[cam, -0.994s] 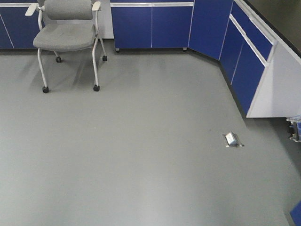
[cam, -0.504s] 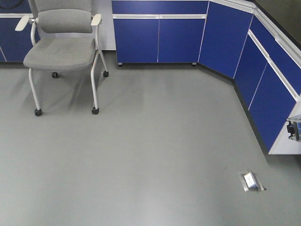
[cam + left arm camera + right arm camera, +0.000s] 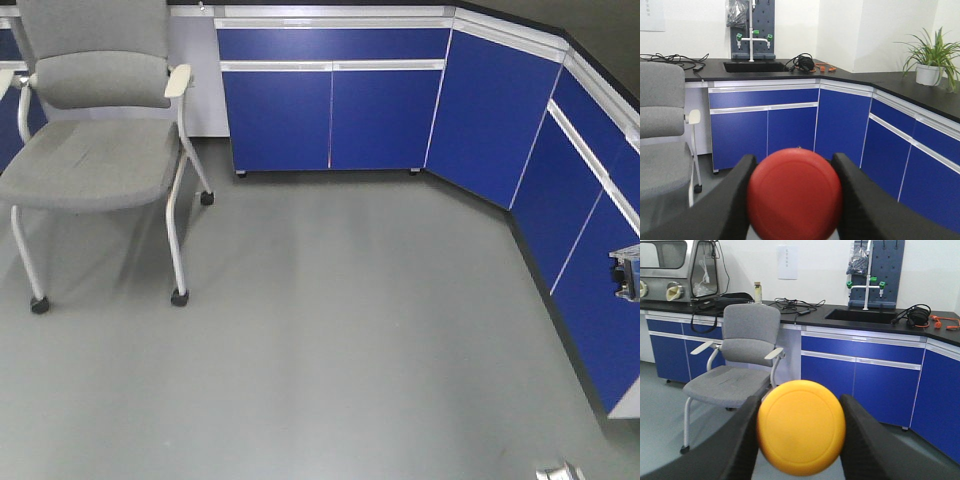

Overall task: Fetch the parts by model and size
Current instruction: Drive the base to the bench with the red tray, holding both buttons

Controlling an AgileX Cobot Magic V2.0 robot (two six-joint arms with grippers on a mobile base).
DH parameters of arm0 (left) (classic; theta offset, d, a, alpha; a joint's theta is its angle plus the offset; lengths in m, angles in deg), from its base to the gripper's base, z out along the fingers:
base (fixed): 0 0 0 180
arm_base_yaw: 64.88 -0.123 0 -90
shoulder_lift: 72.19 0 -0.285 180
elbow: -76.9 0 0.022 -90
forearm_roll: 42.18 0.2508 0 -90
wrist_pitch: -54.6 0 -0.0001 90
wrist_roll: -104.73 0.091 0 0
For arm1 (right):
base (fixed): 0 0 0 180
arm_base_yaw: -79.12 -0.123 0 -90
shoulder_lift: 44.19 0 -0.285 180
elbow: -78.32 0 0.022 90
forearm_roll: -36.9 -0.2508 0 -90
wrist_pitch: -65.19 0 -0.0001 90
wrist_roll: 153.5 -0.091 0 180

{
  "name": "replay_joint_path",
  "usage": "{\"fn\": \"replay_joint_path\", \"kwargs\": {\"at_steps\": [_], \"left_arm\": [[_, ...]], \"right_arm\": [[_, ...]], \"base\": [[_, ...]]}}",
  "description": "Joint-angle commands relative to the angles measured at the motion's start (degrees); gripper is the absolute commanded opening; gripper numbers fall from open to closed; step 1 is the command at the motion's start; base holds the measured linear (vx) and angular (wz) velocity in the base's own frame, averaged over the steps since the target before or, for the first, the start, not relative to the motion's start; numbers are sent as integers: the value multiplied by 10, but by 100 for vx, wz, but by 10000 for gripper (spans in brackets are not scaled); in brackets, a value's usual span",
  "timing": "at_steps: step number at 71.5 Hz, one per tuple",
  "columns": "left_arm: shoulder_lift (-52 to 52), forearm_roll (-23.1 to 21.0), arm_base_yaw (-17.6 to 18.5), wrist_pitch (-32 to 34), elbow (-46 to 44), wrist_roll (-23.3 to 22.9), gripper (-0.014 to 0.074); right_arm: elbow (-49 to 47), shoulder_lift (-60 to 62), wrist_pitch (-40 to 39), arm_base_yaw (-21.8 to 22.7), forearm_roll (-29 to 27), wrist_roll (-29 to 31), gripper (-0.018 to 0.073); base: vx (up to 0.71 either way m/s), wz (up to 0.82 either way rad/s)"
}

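In the left wrist view the red-capped push button [image 3: 795, 194] fills the space between two black fingers, and my left gripper [image 3: 794, 197] is shut on it, cap facing the camera. Its base is hidden behind the cap. The right wrist view shows the yellow-capped push button [image 3: 801, 427] held the same way, with my right gripper [image 3: 801, 432] shut on it. Neither part and only a small piece of my right arm shows in the front view, which looks down at the floor.
A grey wheeled chair [image 3: 95, 150] stands at the left on grey floor. Blue cabinets [image 3: 330, 105] run along the back and bend down the right side [image 3: 580, 230]. A metal floor socket [image 3: 558, 472] is at the bottom edge. A black counter with a sink [image 3: 752, 65] tops the cabinets.
The front view has advanced toward the cabinets: chair and cabinets have grown larger and shifted down and left, and the floor socket has slid to the bottom edge.
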Motion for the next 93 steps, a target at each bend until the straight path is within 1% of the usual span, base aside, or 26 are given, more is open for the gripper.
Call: {"fn": "replay_joint_path", "kwargs": {"at_steps": [1, 28, 44, 60, 93], "left_arm": [[-12, 1, 2, 43, -13, -4, -7], [-12, 1, 2, 43, -13, -4, -7], [-12, 1, 2, 43, -13, -4, -7], [-12, 1, 2, 43, -13, -4, -7], [-12, 1, 2, 43, -13, -4, -7]], "right_arm": [[-17, -5, -50, 3, 7, 2, -2], [-17, -5, -50, 3, 7, 2, -2], [-17, -5, -50, 3, 7, 2, -2], [-17, -5, -50, 3, 7, 2, -2], [-17, -5, -50, 3, 7, 2, -2]], "base": [[51, -6], [48, -10], [42, -38], [38, -79], [30, -97]]}}
